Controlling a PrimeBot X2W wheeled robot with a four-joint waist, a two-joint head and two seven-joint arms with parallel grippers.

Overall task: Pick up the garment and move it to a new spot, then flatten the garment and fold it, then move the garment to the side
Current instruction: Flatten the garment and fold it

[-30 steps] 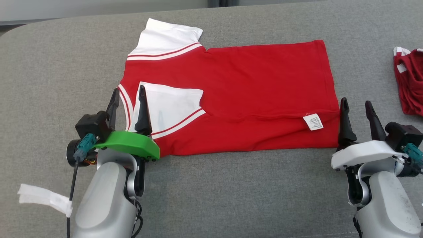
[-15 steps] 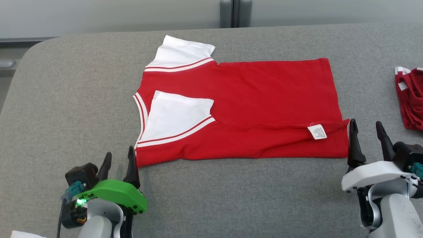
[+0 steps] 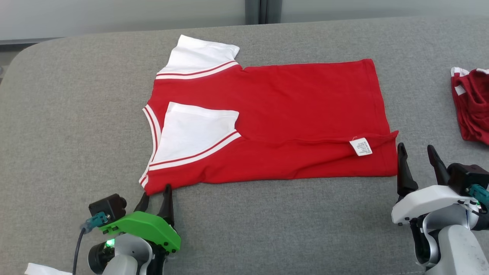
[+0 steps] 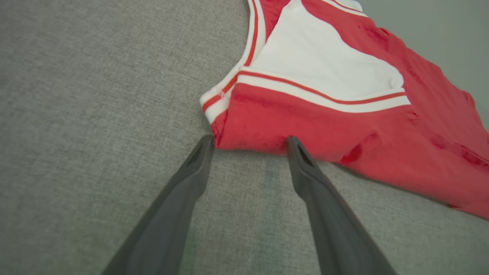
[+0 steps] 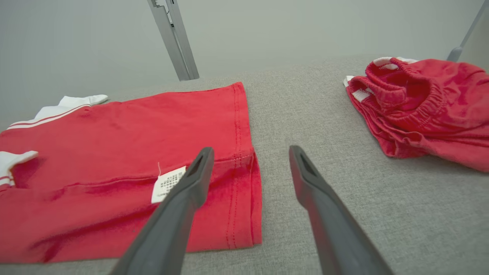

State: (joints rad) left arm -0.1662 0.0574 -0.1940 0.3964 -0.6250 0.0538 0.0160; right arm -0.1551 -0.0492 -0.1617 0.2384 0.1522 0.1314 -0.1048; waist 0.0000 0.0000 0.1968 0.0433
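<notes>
Garment (image 3: 290, 114) lies lengthwise left-right, mid-frame. Left gripper (image 3: 156, 194) wide at its lower-left corner. Right gripper (image 3: 416, 152) wide beside lower-right.

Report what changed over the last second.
The open left gripper drew back from over the folded white sleeve to the near left corner of the red, white-trimmed fabric shirt, gripping nothing. The open right gripper stayed beside the hem; the shirt stayed flat.

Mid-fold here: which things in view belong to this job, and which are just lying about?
Job:
- shirt, half folded, flat
- left gripper, open at its near left corner
- right gripper, open at its near right corner

Lying about:
- crumpled red garment, far right
</notes>
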